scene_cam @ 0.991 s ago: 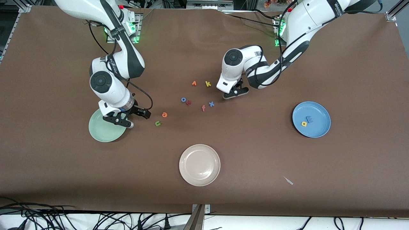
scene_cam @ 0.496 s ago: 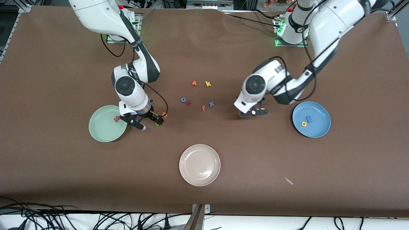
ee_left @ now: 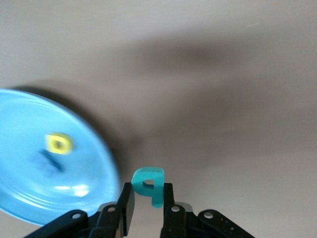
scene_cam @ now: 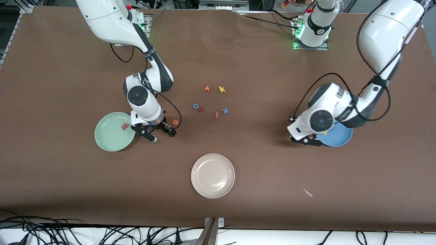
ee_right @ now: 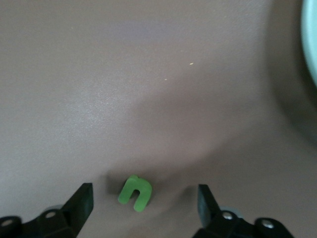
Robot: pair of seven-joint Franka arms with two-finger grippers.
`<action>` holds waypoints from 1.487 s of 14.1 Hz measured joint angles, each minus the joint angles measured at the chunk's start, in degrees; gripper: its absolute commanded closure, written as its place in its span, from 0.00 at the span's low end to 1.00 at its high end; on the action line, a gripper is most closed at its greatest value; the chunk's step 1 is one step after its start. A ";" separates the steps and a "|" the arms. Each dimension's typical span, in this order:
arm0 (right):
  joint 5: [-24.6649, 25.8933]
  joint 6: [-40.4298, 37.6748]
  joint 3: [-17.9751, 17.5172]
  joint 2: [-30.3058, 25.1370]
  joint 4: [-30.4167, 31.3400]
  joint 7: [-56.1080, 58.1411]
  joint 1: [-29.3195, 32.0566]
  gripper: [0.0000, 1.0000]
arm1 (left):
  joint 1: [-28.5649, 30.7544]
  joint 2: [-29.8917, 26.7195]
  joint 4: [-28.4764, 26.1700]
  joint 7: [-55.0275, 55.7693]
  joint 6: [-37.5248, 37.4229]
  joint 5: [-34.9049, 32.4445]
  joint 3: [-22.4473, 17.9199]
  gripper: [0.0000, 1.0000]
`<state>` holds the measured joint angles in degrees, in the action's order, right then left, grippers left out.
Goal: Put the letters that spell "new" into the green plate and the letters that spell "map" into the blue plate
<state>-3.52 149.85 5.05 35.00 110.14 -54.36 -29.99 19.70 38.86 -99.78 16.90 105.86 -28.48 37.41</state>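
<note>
Left gripper [ee_left: 147, 210] is pinching the teal p [ee_left: 149, 184] just beside the blue plate near the left arm's end of the table, while the right gripper [ee_right: 146, 203] hangs spread wide around the green n [ee_right: 135, 192] on the table, just beside the green plate [scene_cam: 110, 137] holding the red w [scene_cam: 124, 127].

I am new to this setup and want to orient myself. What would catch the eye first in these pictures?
The left gripper holds a teal "p" just beside the blue plate, where a yellow "a" already lies. The right gripper stands open around the green "n" on the table beside the green plate, which holds the red "w". Loose letters lie mid-table, and a beige plate sits nearest the front camera.
</note>
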 measured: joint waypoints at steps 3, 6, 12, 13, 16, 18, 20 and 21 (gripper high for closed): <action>0.00 0.35 0.00 0.88 -0.34 -0.09 -0.07 0.26 | 0.09 0.02 0.57 -13.52 -0.27 0.00 -5.68 0.88; 0.00 0.37 0.06 0.91 -0.38 -0.12 -0.08 0.42 | 0.54 0.02 0.61 -22.68 -0.40 0.00 -8.32 0.00; 0.00 0.38 0.00 0.69 -1.06 -0.21 -0.36 0.89 | 1.95 0.00 5.29 -31.35 -4.58 0.43 -11.05 0.00; 0.00 0.38 -0.01 0.70 -1.05 -0.19 -0.37 0.91 | 2.00 -0.04 7.18 -31.40 -6.65 1.37 -11.04 0.00; 0.01 0.07 0.01 0.64 -1.15 0.38 -0.37 0.91 | 2.00 -0.17 12.37 -31.33 -10.88 4.81 -10.98 0.00; 0.01 -4.38 0.52 0.16 -2.64 3.09 -0.36 0.91 | 2.01 -0.18 14.42 -30.18 -12.16 6.28 -10.98 0.00; 0.01 -13.23 2.43 -1.78 -5.65 8.33 -0.26 0.91 | 2.14 -0.53 15.58 -29.06 -13.21 7.77 -11.14 0.00; 0.01 -17.49 3.70 -3.22 -7.01 11.81 -0.16 0.91 | 2.02 -1.44 15.86 -28.62 -13.37 8.81 -11.90 0.00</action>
<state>-3.51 132.36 8.75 31.78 103.13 -42.55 -30.16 21.73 37.41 -83.92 -11.71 92.50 -19.67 25.51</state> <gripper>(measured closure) 0.727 0.000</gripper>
